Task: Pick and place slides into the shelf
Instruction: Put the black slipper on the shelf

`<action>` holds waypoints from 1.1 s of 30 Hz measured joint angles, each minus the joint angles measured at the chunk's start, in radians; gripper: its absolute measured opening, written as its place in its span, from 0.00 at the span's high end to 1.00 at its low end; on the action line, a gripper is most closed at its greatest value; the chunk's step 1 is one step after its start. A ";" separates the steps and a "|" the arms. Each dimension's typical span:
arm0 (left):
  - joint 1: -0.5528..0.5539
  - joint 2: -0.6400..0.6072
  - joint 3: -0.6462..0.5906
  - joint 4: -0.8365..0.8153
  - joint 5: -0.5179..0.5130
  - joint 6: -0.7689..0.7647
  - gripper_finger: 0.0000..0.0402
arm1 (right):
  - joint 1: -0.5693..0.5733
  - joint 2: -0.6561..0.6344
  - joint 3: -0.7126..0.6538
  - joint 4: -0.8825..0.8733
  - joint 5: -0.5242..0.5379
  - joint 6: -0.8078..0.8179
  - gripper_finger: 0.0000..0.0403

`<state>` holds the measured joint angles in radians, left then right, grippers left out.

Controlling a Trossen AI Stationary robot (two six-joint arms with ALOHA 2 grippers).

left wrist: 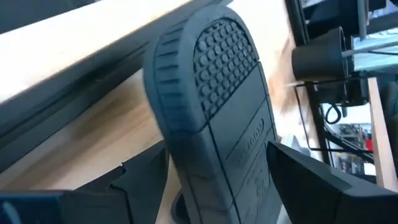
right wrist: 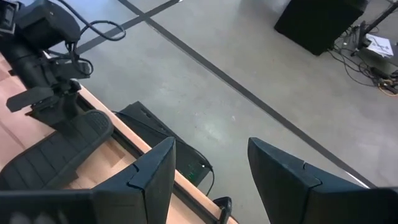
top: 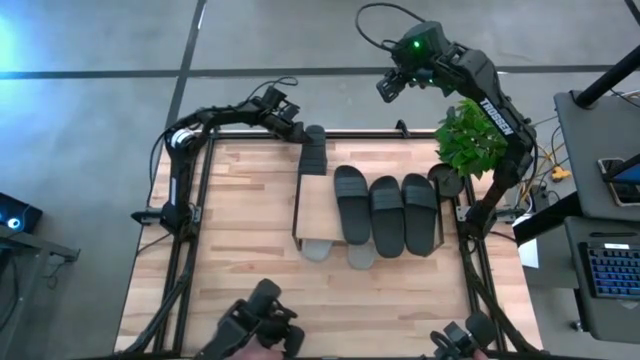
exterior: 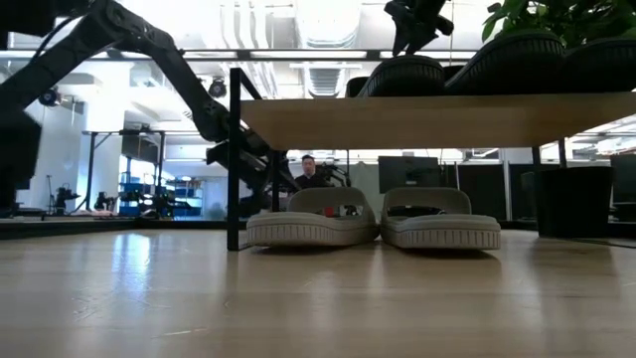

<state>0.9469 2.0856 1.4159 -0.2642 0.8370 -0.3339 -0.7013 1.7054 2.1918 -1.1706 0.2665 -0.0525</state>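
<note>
Wooden table is carrying the shelf at center, the left hand gaping around a dark slide at 12 o'clock, while the right hand is gaping empty over grey floor, and the low view is revealing two light slides underneath.

Wooden table, shelf on it, three dark slides atop

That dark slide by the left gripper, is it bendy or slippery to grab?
The dark slide looks like thick moulded rubber, so probably stiff with slight give. Its bumpy tread should help the left gripper hold it. It's long, so it might droop or swing.
</note>
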 joint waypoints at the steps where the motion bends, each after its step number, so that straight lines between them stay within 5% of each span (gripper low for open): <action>1: -0.005 0.003 0.002 0.002 0.002 0.003 0.37 | 0.000 0.000 0.000 0.000 0.000 0.000 0.52; 5: -0.013 0.004 0.004 0.007 0.002 0.039 0.45 | 0.000 0.000 0.000 0.000 0.000 0.000 0.52; 16: -0.022 0.002 0.002 0.054 0.018 0.056 0.85 | 0.000 0.000 0.000 -0.001 -0.001 0.000 0.52; 24: -0.020 -0.030 0.002 0.062 -0.031 0.110 0.86 | 0.000 0.000 0.000 -0.025 -0.001 0.000 0.52; 33: 0.024 -0.235 0.000 0.020 -0.172 0.243 0.88 | 0.000 0.000 0.000 -0.083 -0.003 0.000 0.52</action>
<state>0.9709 1.8510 1.4157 -0.2442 0.6653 -0.0913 -0.7010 1.7054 2.1918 -1.2531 0.2635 -0.0522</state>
